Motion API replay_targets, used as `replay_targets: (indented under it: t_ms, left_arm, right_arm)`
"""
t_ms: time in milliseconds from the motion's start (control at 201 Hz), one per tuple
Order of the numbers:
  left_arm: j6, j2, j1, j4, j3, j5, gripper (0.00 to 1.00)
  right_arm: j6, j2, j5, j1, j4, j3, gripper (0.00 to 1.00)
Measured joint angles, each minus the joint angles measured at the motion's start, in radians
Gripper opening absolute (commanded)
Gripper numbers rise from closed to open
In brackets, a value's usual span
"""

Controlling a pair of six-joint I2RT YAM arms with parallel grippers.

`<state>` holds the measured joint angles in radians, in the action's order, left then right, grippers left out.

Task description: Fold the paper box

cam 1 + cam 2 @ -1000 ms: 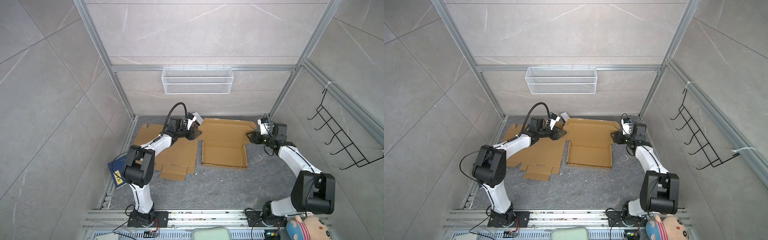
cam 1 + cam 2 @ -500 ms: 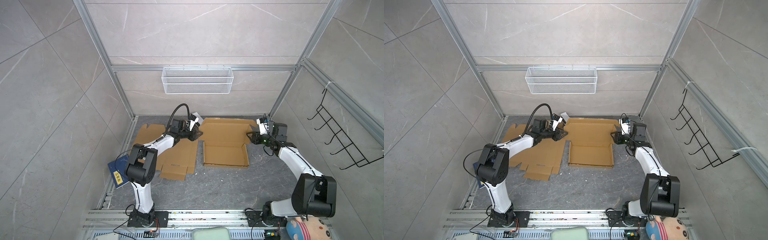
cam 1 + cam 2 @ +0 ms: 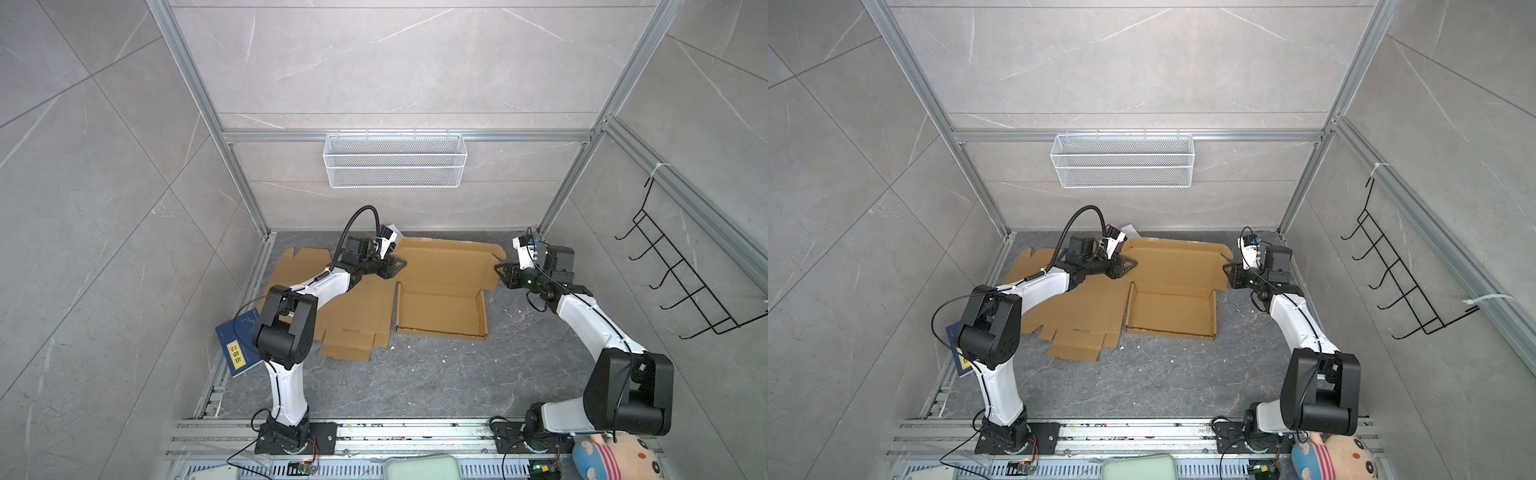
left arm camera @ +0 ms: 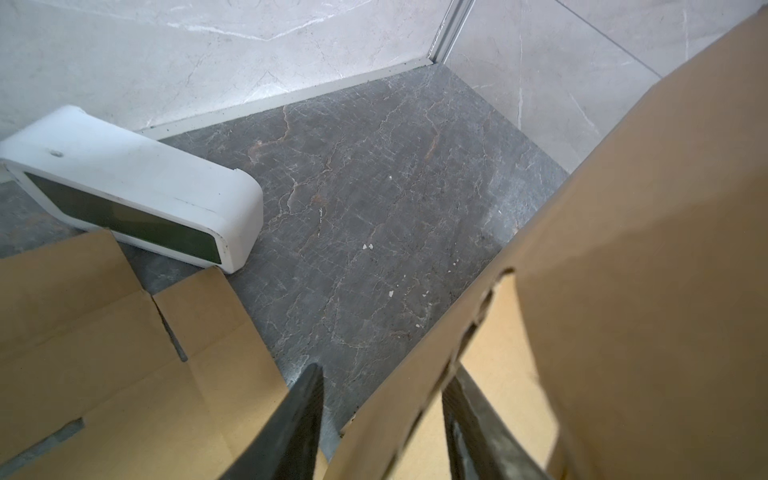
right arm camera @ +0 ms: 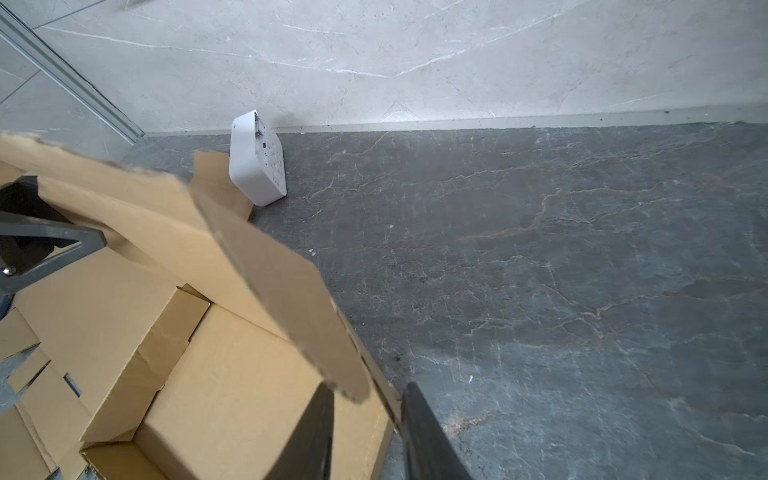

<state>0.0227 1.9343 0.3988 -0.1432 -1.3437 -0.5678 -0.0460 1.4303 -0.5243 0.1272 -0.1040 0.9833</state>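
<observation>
The paper box (image 3: pixel 440 309) sits in the middle of the grey floor (image 3: pixel 415 374) in both top views. Its shallow tray is already formed and its lid panel (image 3: pixel 451 262) is raised behind it, towards the top of the frame.

The left gripper (image 3: pixel 398 263) is at the lid's left edge. In the left wrist view its fingers (image 4: pixel 299 419) are spread either side of the cardboard edge, with bare floor showing between one finger and the card.

The right gripper (image 3: pixel 500 271) is at the lid's right edge. In the right wrist view its fingers (image 5: pixel 424 432) stand apart, closer together than the left pair, with the box's side wall running between them and a loose flap (image 5: pixel 291 299) hanging just ahead of them.

A flat cardboard sheet (image 3: pixel 353 309) lies left of the box, just beside its left wall, and the left arm reaches over it. A white device (image 4: pixel 124 195) lies near the lid's left corner, close behind the left gripper. A blue book (image 3: pixel 239 343) lies at the left edge of the floor, partly hidden by the left arm.

A wire basket (image 3: pixel 395 160) hangs on the back wall and a black hook rack (image 3: pixel 681 274) hangs at the right. A plush toy (image 3: pixel 611 457) sits at the lower right.
</observation>
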Motion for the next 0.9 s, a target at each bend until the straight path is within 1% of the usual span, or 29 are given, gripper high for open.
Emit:
replay_targets:
  t_ms: [85, 134, 269, 343, 403, 513, 567, 627, 752, 896]
  left_arm:
    - [-0.006, 0.000, 0.000, 0.002, 0.000, 0.004, 0.43]
    - [-0.014, 0.000, 0.000, 0.005, 0.002, 0.011, 0.43]
    - [-0.035, -0.006, -0.010, 0.030, 0.006, 0.014, 0.42]
    - [-0.038, -0.008, -0.017, 0.039, 0.006, 0.009, 0.38]
    - [-0.041, -0.008, -0.023, 0.041, 0.006, 0.005, 0.33]
    - [-0.037, -0.008, -0.028, 0.045, 0.006, -0.016, 0.27]
    - [-0.036, -0.008, -0.028, 0.045, 0.006, -0.019, 0.24]
    - [-0.032, -0.008, -0.028, 0.046, 0.006, -0.021, 0.18]
    - [-0.027, -0.008, -0.024, 0.045, 0.006, -0.037, 0.09]
    - [-0.016, -0.009, -0.014, 0.033, 0.010, -0.030, 0.03]
  right_arm:
    - [-0.007, 0.000, 0.001, -0.003, -0.001, 0.000, 0.46]
    - [-0.021, 0.000, 0.003, -0.004, -0.001, 0.000, 0.48]
    - [-0.027, 0.003, 0.003, -0.004, 0.000, 0.000, 0.49]
    - [-0.027, 0.016, -0.002, -0.004, 0.002, 0.000, 0.49]
    - [-0.027, 0.032, -0.009, -0.005, 0.004, 0.001, 0.48]
    - [-0.032, 0.060, -0.021, -0.013, 0.004, 0.005, 0.44]
    - [-0.035, 0.069, -0.024, -0.023, 0.003, 0.008, 0.39]
    - [-0.040, 0.072, -0.026, -0.035, 0.003, 0.010, 0.34]
    - [-0.048, 0.070, -0.018, -0.054, 0.005, 0.009, 0.24]
    - [-0.025, 0.032, 0.013, -0.056, 0.024, -0.030, 0.16]
